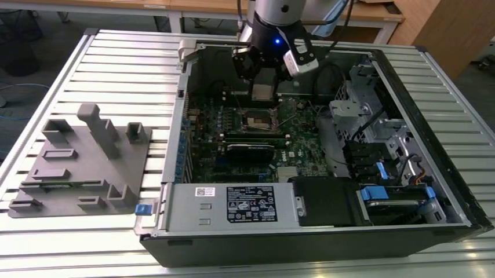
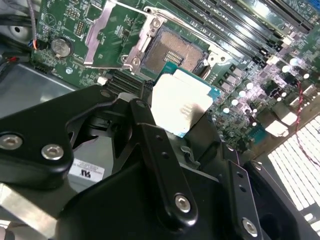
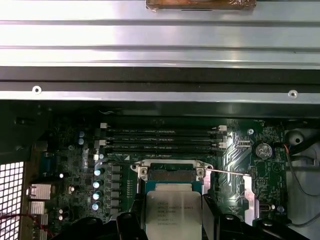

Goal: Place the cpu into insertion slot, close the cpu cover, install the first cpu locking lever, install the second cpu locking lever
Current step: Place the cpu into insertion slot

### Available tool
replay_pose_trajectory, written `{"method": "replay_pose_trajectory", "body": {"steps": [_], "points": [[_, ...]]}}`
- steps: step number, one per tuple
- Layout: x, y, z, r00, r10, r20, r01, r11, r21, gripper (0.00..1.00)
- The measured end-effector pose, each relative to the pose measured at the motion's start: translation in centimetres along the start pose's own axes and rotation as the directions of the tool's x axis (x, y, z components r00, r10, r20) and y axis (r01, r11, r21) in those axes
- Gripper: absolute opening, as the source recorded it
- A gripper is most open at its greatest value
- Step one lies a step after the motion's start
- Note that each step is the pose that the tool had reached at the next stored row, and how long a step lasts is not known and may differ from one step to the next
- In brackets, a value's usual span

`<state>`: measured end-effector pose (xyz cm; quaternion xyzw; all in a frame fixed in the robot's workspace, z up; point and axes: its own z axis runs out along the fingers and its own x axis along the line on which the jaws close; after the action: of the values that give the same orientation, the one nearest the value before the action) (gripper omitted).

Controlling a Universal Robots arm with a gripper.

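Tool (image 2: 181, 120) grips cpu (image 2: 177, 97) near insertion slot (image 2: 172, 51).

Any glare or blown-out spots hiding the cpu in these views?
Second wrist view: glare whitens the cpu top, and the capacitors beside it flare. First wrist view: cpu evenly lit, print visible. Exterior view: motherboard dim, no glare.

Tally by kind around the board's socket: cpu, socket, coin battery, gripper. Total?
cpu: 1, held above the socket
socket: 1, nothing in it
coin battery: 1
gripper: 1, gripping the cpu
Total: 4
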<state>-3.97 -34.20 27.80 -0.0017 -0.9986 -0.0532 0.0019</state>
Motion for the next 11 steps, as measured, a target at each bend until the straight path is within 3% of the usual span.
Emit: {"method": "replay_pose_trajectory", "body": {"steps": [3,4,11], "points": [[-0.01,-0.19,0.54,1.0,0.0,0.0,0.0,1.0,0.0,0.54],[-0.01,-0.42,1.08,1.0,0.0,0.0,0.0,1.0,-0.0001,0.54],[-0.01,-0.54,1.57,1.0,0.0,-0.0001,0.0,1.0,0.0002,0.54]]}}
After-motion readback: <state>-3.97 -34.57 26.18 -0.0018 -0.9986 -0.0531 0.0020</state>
